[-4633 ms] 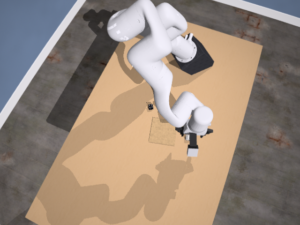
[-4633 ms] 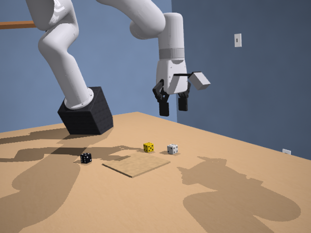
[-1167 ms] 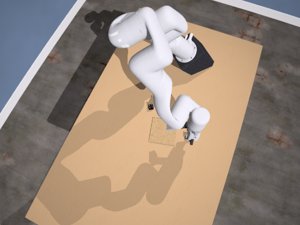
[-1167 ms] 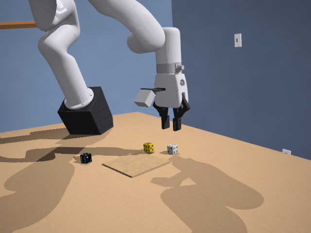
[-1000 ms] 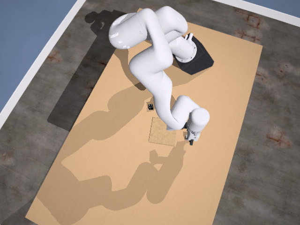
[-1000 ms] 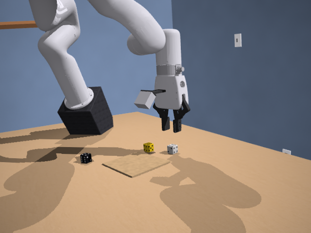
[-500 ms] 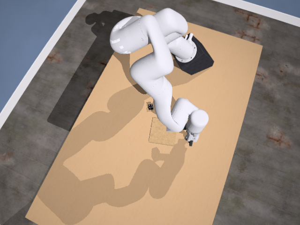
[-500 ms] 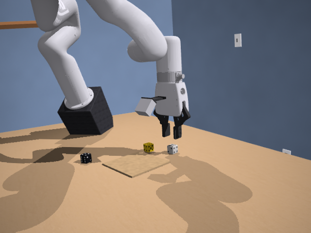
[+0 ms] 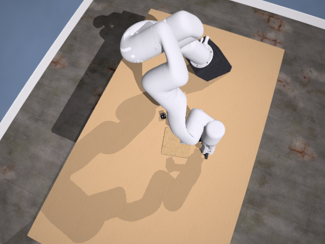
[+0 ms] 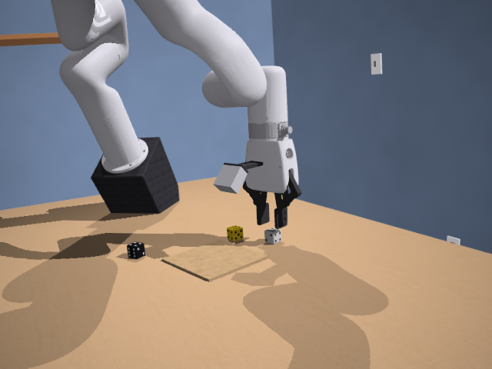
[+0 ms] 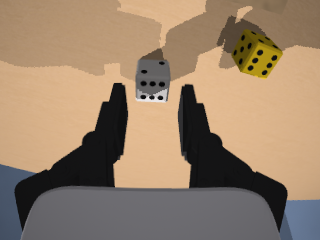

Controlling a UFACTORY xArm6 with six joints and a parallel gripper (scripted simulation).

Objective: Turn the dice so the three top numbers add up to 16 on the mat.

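Observation:
My gripper (image 10: 273, 218) (image 11: 153, 99) (image 9: 205, 154) is partly open and empty. It points down and hangs just above the white die (image 10: 272, 235) (image 11: 152, 80), with the fingers astride it but not touching it. The white die lies flat on the table just past the mat's far right corner. The yellow die (image 10: 235, 233) (image 11: 256, 54) lies on the table beside it, at the mat's far edge. The black die (image 10: 135, 250) (image 9: 163, 116) lies on the table left of the mat. The thin tan mat (image 10: 214, 260) (image 9: 174, 147) lies flat with no dice on it.
The arm's black base block (image 10: 137, 178) (image 9: 212, 63) stands at the back of the wooden table (image 10: 357, 257). The arm's elbow and forearm hang over the mat in the overhead view and hide the white and yellow dice there.

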